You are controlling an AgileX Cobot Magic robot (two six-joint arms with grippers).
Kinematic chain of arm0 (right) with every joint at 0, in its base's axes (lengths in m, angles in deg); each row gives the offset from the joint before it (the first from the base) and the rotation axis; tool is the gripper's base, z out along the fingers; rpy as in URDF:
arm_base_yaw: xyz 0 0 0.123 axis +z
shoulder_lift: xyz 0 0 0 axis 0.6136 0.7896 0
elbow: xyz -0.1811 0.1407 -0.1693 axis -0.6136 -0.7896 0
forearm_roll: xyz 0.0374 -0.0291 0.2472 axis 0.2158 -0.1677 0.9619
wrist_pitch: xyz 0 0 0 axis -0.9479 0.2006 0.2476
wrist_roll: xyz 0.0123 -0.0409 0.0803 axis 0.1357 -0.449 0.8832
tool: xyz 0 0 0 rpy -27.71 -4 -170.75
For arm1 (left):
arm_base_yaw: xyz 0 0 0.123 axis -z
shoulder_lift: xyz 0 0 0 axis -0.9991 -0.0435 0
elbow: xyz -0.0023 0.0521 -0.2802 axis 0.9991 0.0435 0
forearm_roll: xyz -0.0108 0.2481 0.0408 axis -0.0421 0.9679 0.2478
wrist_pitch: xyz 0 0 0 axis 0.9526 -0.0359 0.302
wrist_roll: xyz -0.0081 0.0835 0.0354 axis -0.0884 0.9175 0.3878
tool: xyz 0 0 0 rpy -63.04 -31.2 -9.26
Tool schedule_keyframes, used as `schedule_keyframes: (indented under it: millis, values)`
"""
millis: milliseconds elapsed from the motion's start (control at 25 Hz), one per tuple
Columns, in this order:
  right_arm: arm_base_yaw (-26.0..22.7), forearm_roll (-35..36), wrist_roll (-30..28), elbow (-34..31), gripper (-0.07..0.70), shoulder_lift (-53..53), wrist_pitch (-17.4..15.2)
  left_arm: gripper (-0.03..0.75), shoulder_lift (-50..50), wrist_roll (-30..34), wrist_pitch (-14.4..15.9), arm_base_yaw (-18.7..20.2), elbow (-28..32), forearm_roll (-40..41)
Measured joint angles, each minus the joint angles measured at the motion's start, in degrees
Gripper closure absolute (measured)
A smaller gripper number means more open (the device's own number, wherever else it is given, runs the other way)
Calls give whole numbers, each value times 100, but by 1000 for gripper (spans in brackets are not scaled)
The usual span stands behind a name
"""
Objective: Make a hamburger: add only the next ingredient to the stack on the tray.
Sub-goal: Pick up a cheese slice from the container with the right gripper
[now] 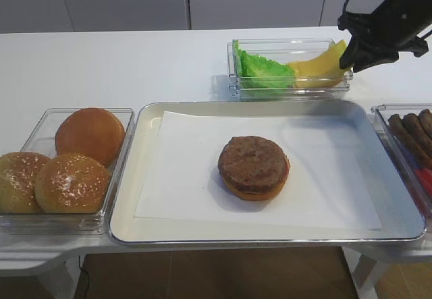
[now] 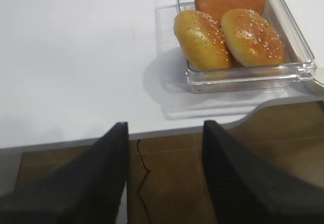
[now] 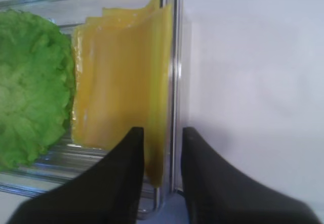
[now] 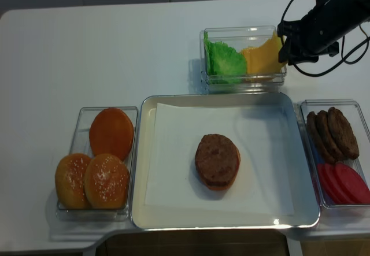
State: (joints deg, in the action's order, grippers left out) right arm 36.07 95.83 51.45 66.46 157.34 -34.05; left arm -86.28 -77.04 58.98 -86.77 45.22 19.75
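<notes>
The right gripper (image 3: 162, 148) straddled the upturned edge of the cheese slice (image 3: 121, 87), jaws narrowly apart, not yet pinching. The slice leaned against the bin wall (image 3: 174, 82), offering that edge. The stack (image 1: 254, 167) waited at the centre of the tray (image 1: 135, 177).

We see our left gripper (image 2: 164, 176) with its two dark fingers (image 2: 104, 178) spread apart, hanging over the white table's (image 2: 76, 57) edge above brown floor (image 2: 167, 183). A clear plastic bin (image 2: 296, 52) holds three buns (image 2: 251, 36), two sesame-topped.
</notes>
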Motion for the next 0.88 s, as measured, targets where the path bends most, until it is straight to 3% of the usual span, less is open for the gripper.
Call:
schedule_keyframes:
  millis: [200,440,880]
  values:
    - [0,0,0,0,451,22,-82,367,0,0,0,0,0,0]
    - [0,0,0,0,563,22,-96,367,0,0,0,0,0,0]
    - [0,-24,-110,46,576,22,-96,367,0,0,0,0,0,0]
